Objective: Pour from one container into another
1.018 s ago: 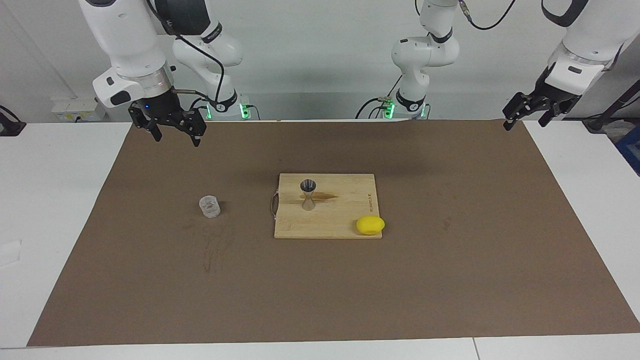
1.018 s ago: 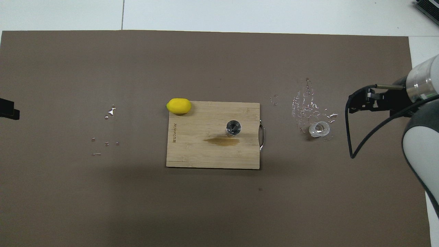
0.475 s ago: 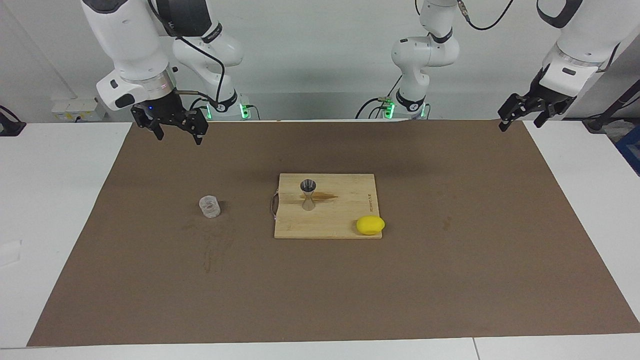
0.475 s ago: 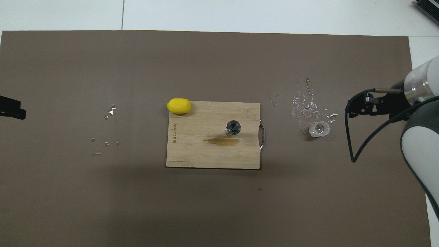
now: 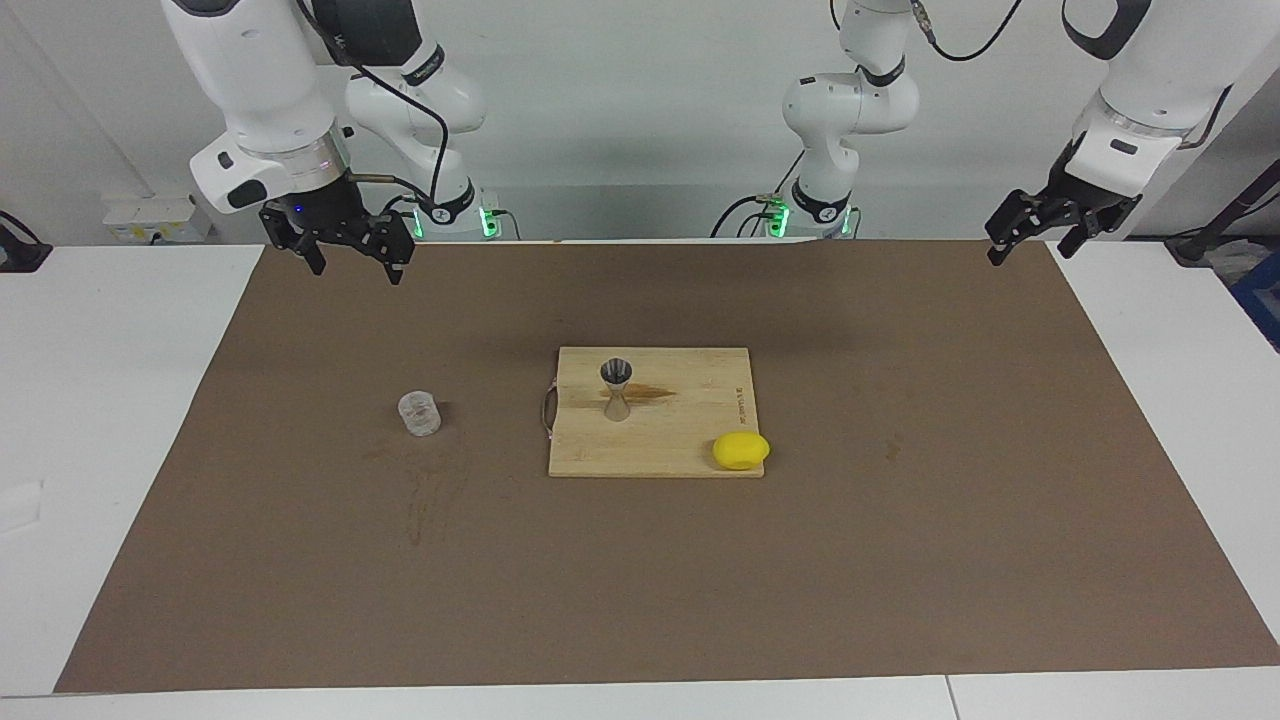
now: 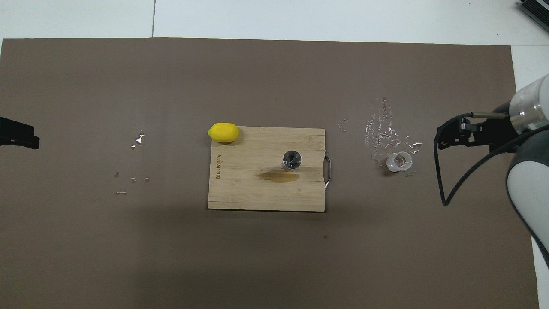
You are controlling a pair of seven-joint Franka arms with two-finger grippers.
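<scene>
We see the glass tumbler (image 5: 419,413) standing upright on the brown mat (image 5: 900,560), toward the right arm's end of the table, well apart from the bamboo cutting board (image 5: 680,440) at mid-table. In the overhead view the tumbler (image 6: 399,162) sits among scattered clear droplets (image 6: 381,128) on the mat; we can't tell if any liquid is left in it.

The metal jigger (image 5: 616,389) stands upright on the board, hourglass shape plain in the facing view, open cone up. From overhead the jigger (image 6: 292,160) is in the half of the board nearer the tumbler, w/ a brown wet streak (image 6: 277,177) on the wood just beside it, on the robots' side. A lemon (image 5: 741,450) lies at the board's corner toward the left arm's end, farther from the robots than the jigger, partly on the board edge.

Right gripper (image 5: 352,258) hangs in the air over the mat, at the right arm's end; fingers apart, nothing between them, near the tumbler but well above it. Left gripper (image 5: 1030,235) is up over the mat at the left arm's end; its fingers also stand apart, holding nothing. In the overhead view only a dark tip of the left gripper (image 6: 19,134) shows at the frame edge. A few more droplets (image 6: 137,139) dot the mat near that end.
</scene>
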